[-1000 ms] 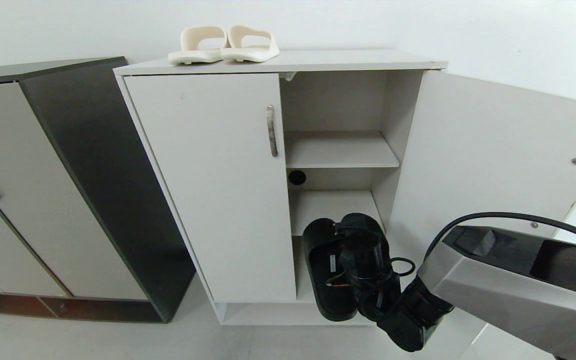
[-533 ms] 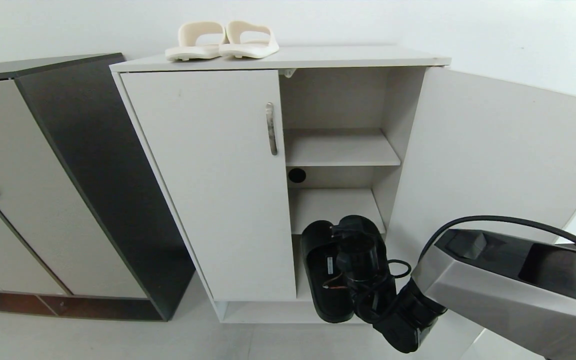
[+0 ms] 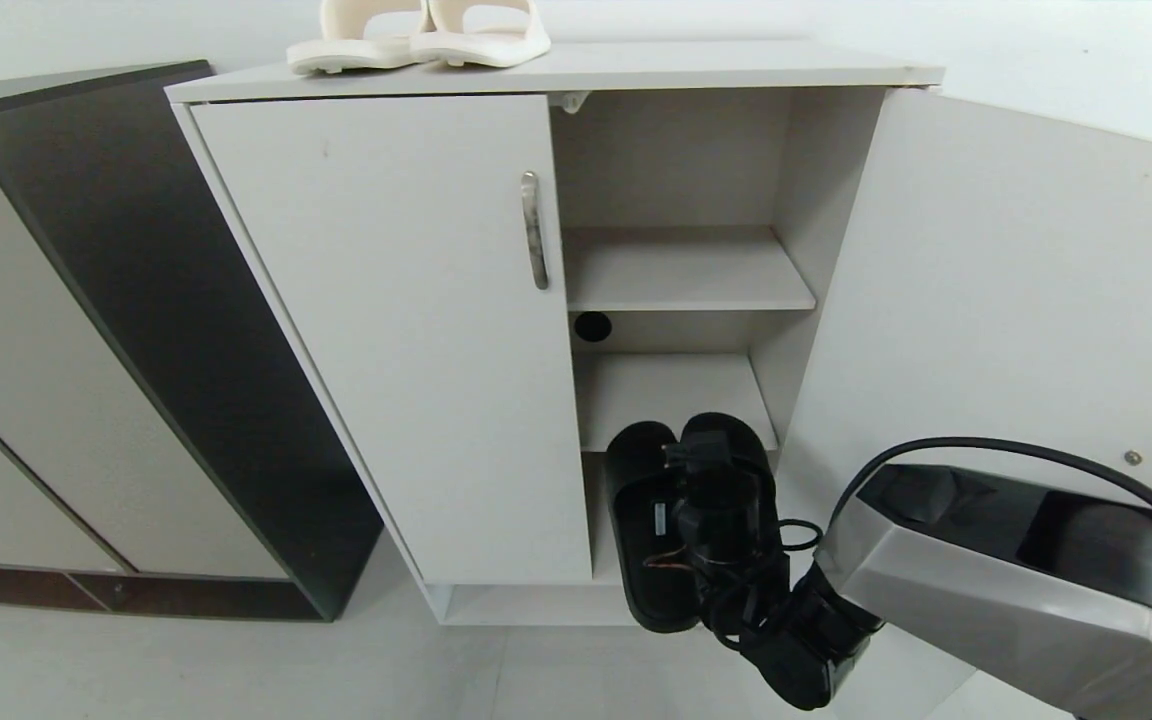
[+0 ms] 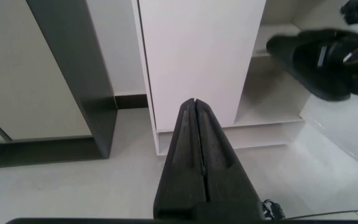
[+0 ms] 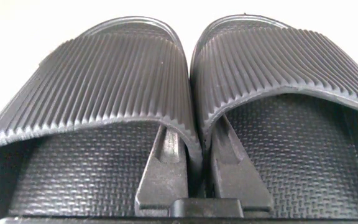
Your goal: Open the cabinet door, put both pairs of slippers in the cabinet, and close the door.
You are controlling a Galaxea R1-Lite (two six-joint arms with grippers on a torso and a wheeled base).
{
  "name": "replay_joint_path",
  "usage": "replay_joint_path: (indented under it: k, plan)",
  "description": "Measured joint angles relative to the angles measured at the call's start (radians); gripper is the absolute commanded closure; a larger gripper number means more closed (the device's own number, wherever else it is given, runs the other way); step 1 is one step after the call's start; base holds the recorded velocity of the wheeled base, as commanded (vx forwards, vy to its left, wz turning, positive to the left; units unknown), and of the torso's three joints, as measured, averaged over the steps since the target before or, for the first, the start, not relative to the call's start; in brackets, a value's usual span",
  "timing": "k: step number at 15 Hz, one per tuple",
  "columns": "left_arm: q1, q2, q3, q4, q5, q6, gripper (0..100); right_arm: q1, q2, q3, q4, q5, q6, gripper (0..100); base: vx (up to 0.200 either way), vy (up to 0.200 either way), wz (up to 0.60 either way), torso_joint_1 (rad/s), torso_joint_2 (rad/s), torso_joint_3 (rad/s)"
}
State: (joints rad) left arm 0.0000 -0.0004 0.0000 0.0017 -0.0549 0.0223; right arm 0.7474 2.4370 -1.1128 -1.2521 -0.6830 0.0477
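Placement step: my right gripper (image 5: 196,149) clamps the black slippers (image 5: 104,81) at the cabinet (image 3: 636,65) opening. Next: seat on bottom shelf (image 4: 269,106), release.

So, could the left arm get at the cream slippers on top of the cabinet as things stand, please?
Probably yes: the cream slippers lie uncovered on the cabinet top, and the left gripper is empty, though shut and held back from the cabinet.
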Motion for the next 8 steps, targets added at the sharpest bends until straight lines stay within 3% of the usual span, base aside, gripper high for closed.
replay_joint_path:
  k: [2,4,8]
  plan:
    - [0.0,0.0,0.0,0.0,0.0,0.0,100,0.002,0.011,0.016,-0.163,-0.004,-0.103,100,0.0,0.0,0.0,0.0,0.0,0.0]
    - [0.0,0.0,0.0,0.0,0.0,0.0,100,0.001,0.037,0.026,-0.19,-0.003,-0.123,100,0.0,0.0,0.0,0.0,0.0,0.0]
    - [0.0,0.0,0.0,0.0,0.0,0.003,100,-0.003,0.061,0.019,-0.196,-0.001,-0.124,100,0.2,0.0,0.0,0.005,0.0,0.004]
